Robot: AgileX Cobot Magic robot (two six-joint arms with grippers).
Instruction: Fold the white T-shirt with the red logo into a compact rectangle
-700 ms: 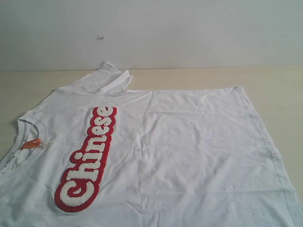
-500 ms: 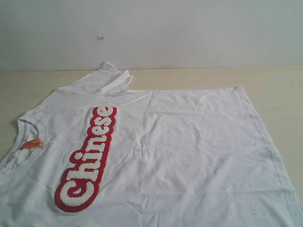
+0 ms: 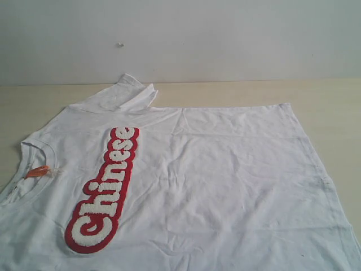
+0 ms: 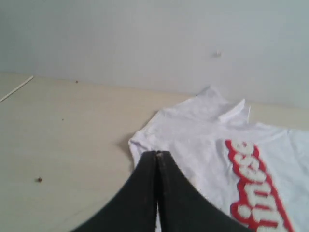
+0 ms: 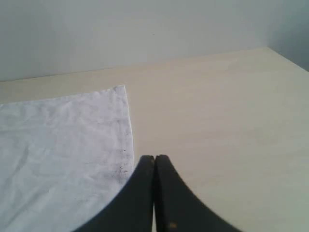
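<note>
Large wrinkled white cotton T-shirt (image 3: 225, 169) lies spread front-up on the pale wooden table (image 3: 333, 101), and its near part runs out of the exterior view. The red logo (image 3: 104, 189), fuzzy white letters on a thick red outline reading "Chinese", runs as a long strip across the chest. It sits between the ribbed crew neck (image 3: 35, 148) and the body of the shirt. A small orange neck tag (image 3: 37, 171) sits inside the collar. The far short sleeve (image 3: 128, 93) is doubled over on itself at the shoulder. Neither arm shows in the exterior view. Left gripper (image 4: 157, 154): black fingers pressed tip to tip, no gap, nothing visibly pinched between them. In the left wrist view the tips lie over the cloth just inside the shirt's edge, near the shoulder; height above the cloth cannot be judged. The logo lies close by on the cloth, apart from the tips. Right gripper (image 5: 154, 158): fingers likewise closed flat together and empty. The tips sit just beside the shirt's straight hem edge (image 5: 129, 125), over bare table, with the hem corner beyond them. A few dark specks (image 4: 38, 180) dot the tabletop. A plain grey-white wall (image 3: 225, 39) backs the table and carries one small mark (image 3: 119, 44). Nothing lies on the shirt or between either gripper and it.
</note>
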